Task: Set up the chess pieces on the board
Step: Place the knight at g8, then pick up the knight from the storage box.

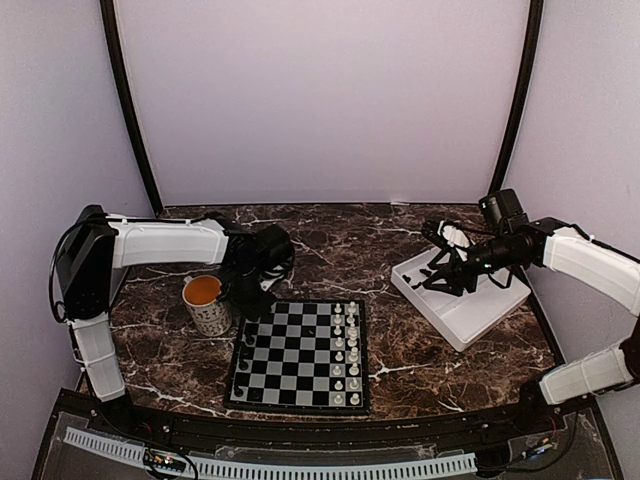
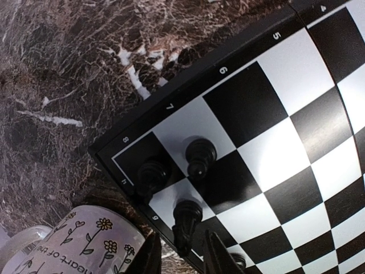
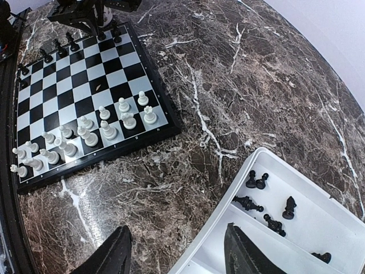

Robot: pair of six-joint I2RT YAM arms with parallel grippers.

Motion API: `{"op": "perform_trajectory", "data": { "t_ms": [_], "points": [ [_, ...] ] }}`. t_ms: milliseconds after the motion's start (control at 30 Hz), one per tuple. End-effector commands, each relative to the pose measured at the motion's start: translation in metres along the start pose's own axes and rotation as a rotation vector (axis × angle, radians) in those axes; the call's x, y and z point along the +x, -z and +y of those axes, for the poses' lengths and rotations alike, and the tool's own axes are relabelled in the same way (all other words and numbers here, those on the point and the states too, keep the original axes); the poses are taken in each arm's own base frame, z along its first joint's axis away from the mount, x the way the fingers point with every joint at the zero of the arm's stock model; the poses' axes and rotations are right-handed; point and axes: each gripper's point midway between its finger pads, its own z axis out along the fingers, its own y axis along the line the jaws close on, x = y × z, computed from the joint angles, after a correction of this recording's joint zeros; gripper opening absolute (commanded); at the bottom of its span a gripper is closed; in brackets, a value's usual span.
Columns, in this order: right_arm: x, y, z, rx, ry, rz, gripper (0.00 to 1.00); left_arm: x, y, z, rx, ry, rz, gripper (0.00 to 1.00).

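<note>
The board (image 1: 300,352) lies in the middle of the table. Several black chess pieces (image 1: 245,355) stand along its left edge, and white figures (image 1: 346,350) fill its right side. My left gripper (image 1: 262,298) hangs over the board's far left corner. In the left wrist view the left gripper (image 2: 182,257) is open, its fingertips (image 2: 219,257) either side of the top of one black piece (image 2: 187,220) standing on a light square. Two more black pieces (image 2: 199,155) stand beside it. My right gripper (image 1: 440,278) is open and empty over the tray's near rim (image 3: 228,228). Several black pieces (image 3: 256,181) lie in the tray.
A flowered mug (image 1: 207,303) with an orange inside stands just left of the board's far corner, close to my left gripper; it also shows in the left wrist view (image 2: 85,240). The white tray (image 1: 470,320) sits at the right. Purple walls enclose the marble table (image 1: 330,245).
</note>
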Motion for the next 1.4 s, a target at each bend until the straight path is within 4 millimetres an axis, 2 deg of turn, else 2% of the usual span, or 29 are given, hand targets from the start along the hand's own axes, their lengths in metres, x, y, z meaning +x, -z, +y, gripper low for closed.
{"op": "perform_trajectory", "data": {
  "t_ms": [0, 167, 333, 433, 467, 500, 633, 767, 900, 1200, 1367],
  "points": [
    [-0.007, 0.004, -0.001, -0.005, 0.007, -0.022, 0.57, -0.010, 0.024, 0.009, -0.019, 0.011, -0.028, 0.30],
    [-0.014, 0.018, -0.018, 0.030, -0.014, -0.035, 0.57, -0.023, 0.065, 0.014, -0.006, 0.018, -0.107, 0.35],
    [-0.007, 0.021, -0.060, 0.139, -0.072, 0.027, 0.57, -0.048, 0.118, 0.006, 0.095, -0.001, -0.261, 0.39],
    [0.003, 0.011, -0.089, 0.199, -0.128, 0.109, 0.55, -0.076, 0.157, -0.008, 0.193, -0.038, -0.450, 0.39],
    [0.007, 0.006, -0.095, 0.201, -0.144, 0.130, 0.54, -0.080, 0.163, -0.011, 0.206, -0.056, -0.489, 0.40],
    [0.010, 0.001, -0.099, 0.195, -0.159, 0.153, 0.52, -0.091, 0.178, -0.017, 0.239, -0.064, -0.568, 0.40],
    [0.029, -0.021, -0.122, 0.177, -0.206, 0.281, 0.46, -0.110, 0.202, -0.040, 0.326, -0.112, -0.718, 0.40],
    [0.046, -0.038, -0.146, 0.189, -0.256, 0.397, 0.43, -0.122, 0.208, -0.060, 0.406, -0.134, -0.770, 0.41],
    [0.063, -0.055, -0.160, 0.189, -0.295, 0.469, 0.47, -0.129, 0.200, -0.074, 0.453, -0.141, -0.758, 0.41],
    [0.087, -0.084, -0.166, 0.133, -0.353, 0.550, 0.50, -0.133, 0.182, -0.076, 0.425, -0.164, -0.725, 0.41],
    [0.094, -0.093, -0.167, 0.115, -0.372, 0.566, 0.47, -0.135, 0.174, -0.077, 0.416, -0.173, -0.712, 0.41]
  ]
}}
